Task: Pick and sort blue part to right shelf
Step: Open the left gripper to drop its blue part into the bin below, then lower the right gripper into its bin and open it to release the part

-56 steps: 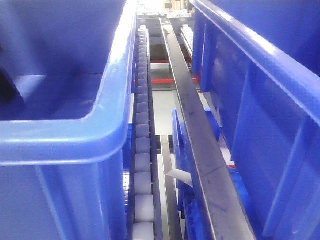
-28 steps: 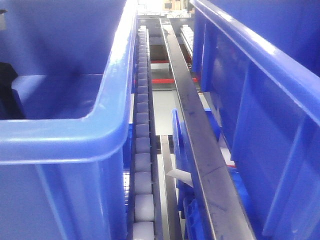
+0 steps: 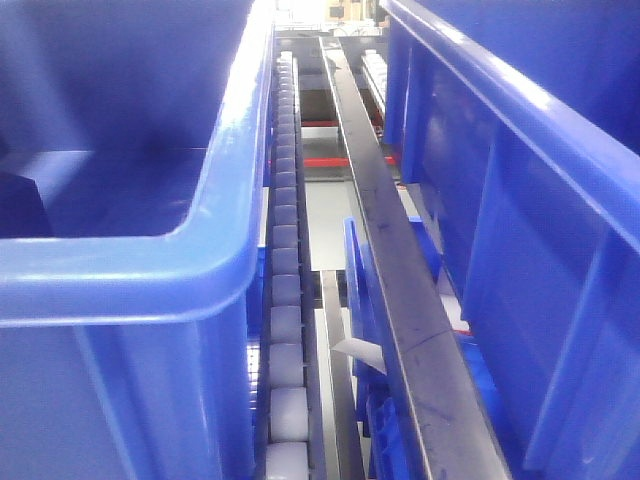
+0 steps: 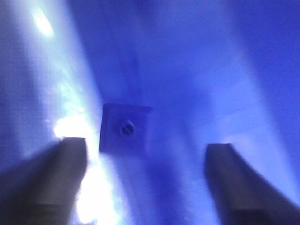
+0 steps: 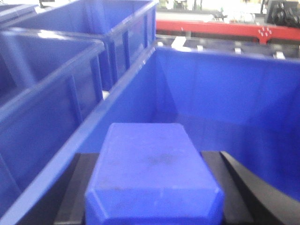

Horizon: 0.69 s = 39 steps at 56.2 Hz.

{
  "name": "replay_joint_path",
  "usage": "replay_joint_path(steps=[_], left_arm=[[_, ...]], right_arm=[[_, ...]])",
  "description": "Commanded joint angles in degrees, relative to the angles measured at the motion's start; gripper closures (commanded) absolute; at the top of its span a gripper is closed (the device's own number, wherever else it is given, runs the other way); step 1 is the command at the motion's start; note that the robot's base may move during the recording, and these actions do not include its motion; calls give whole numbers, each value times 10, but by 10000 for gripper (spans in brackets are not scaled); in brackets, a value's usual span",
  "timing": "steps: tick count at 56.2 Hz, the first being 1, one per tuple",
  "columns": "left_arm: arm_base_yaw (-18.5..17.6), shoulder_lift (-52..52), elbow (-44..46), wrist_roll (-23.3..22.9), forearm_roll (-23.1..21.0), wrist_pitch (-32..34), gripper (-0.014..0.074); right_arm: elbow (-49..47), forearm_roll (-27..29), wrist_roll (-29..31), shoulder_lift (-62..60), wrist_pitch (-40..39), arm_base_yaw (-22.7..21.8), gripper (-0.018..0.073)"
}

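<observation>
Blue plastic fills nearly every view. In the right wrist view the blue part (image 5: pixel 151 164) sits at lower centre, broad face up. The right gripper (image 5: pixel 152 187) is pinching it, with black fingers (image 5: pixel 75 192) pressed against both its sides. Behind it opens a deep bin (image 5: pixel 225 89), whose far wall crosses the middle of the frame. I cannot tell whether the part is above that bin's rim or already inside it. Two side bins (image 5: pixel 51 89) stand at the upper left, and a red bar (image 5: pixel 211 26) runs along the top right.

From the front, the shelf (image 3: pixel 400 300) shows as a dark steel rail running from the bottom centre up to the top. A line of white rollers (image 3: pixel 285 330) lies just to its left. A left bin (image 3: pixel 230 200) takes up the left half of the frame and a right bin (image 3: pixel 520 200) takes up the right edge.

The left wrist view is badly blurred. The left gripper (image 4: pixel 145 183) is spread wide with nothing between its two dark fingers (image 4: pixel 51 178). It is over a glossy blue surface with glare at the left. A small blue square (image 4: pixel 124 129) with a round mark at its middle lies left of centre, too blurred to name.
</observation>
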State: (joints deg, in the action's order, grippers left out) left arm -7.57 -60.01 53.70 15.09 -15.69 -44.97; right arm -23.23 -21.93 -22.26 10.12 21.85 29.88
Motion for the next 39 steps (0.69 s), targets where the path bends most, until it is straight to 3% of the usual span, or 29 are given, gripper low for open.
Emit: replay_joint_path(steps=[1, 9, 15, 23, 30, 39], left_arm=[[-2, 69, -13, -9, -14, 36, 297], [-2, 162, -64, -9, -14, 40, 482], [-2, 224, -98, -10, -14, 42, 470], [-2, 292, -129, -29, -13, 46, 469], [-2, 336, -138, -47, -7, 51, 469], [-2, 377, -138, -87, 37, 56, 469]], right_arm=[[-17, -13, 3, 7, -35, 1, 365], [-17, -13, 3, 7, -20, 1, 365], [-25, -13, 3, 7, 0, 1, 380], [-69, -13, -17, 20, 89, 1, 519], [-127, -13, -26, 60, 161, 1, 498], [-197, -15, -26, 151, 214, 1, 498]])
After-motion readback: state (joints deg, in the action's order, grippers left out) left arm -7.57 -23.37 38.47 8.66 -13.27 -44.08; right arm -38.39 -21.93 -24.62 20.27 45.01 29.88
